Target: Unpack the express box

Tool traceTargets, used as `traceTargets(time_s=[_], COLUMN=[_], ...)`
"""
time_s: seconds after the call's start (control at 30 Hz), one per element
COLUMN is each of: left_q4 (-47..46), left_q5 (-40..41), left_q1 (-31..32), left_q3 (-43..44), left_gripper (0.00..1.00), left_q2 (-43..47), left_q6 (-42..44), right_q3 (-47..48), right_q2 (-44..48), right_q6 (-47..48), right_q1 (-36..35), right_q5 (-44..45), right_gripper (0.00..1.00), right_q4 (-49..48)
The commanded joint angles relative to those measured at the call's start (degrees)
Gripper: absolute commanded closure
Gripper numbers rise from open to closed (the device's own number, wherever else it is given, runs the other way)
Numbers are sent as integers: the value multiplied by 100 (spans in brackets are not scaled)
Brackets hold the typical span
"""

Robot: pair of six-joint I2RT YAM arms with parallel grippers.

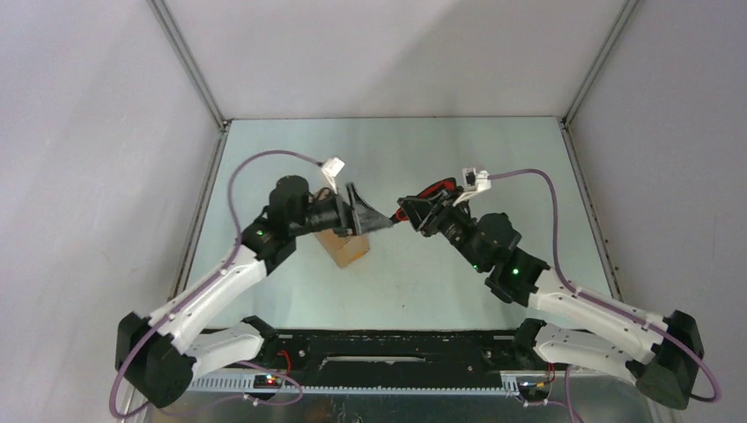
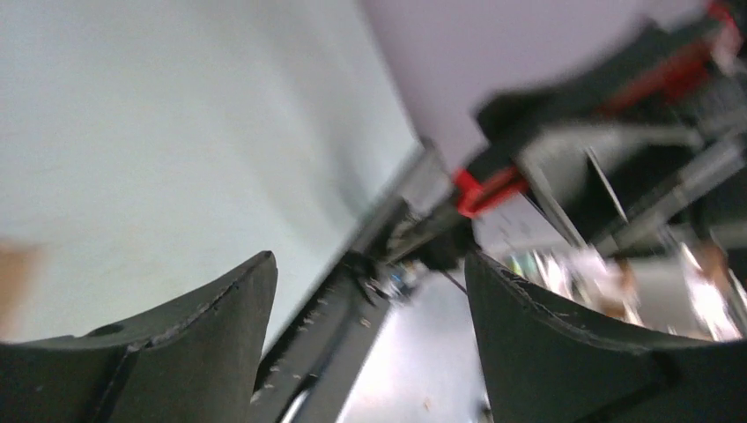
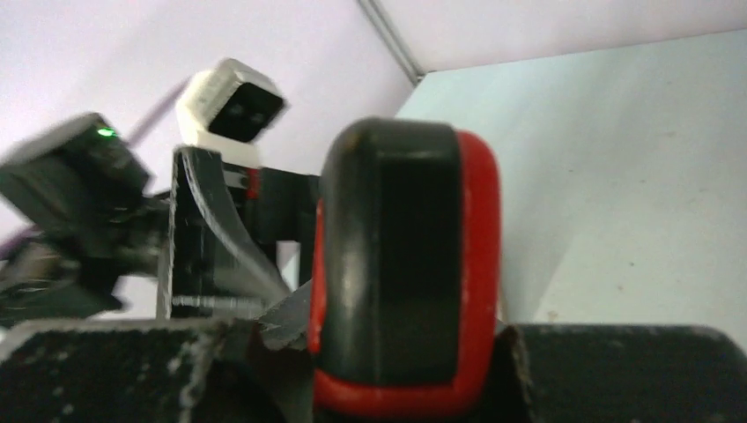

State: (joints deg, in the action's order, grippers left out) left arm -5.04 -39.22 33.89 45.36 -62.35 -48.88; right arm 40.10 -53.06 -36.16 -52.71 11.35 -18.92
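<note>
Aloft, left hand spread wide, right hand clamping utility knife

Plain tan-brown on express box. Red casing, black centre band on utility knife. Pale mint-grey across table. White shells with black joints on left arm and right arm. Purple on cables. Green lights on both arms.

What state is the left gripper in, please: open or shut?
Open: the left gripper has its jaws wide apart, nothing between them.
</note>
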Motion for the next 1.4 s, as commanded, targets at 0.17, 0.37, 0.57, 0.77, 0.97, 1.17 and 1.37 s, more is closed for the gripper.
traceTargets(time_s=[0.17,0.37,0.57,0.77,0.97,1.17,1.37], left_q4=[4877,4383,4362,4374,4517,4519,4597], left_q5=[5338,5011,5069,4826,4814,4724,4821], left_q1=[-922,-1638,-2063,-2072,-1942,-1684,-1640], left_q3=[722,388,620,1112,1457,1684,1791], left_gripper=[2,0,0,0,0,0,0], left_q2=[927,554,57,-482,-923,-1333,-1540], left_q6=[2,-443,-588,-702,-717,-854,-910], right_q3=[458,932,1220,1316,1317,1317,1308], right_q2=[-1673,-2629,-3169,-3433,-3492,-3548,-3543], right_q6=[1811,2505,2632,2668,2596,2516,2509], right_q1=[-605,-746,-758,-780,-719,-657,-645], right_q5=[1078,830,600,575,483,452,463], right_gripper=[100,100,100,100,100,100,100], right_q4=[-1920,-2582,-2723,-2766,-2714,-2706,-2662])
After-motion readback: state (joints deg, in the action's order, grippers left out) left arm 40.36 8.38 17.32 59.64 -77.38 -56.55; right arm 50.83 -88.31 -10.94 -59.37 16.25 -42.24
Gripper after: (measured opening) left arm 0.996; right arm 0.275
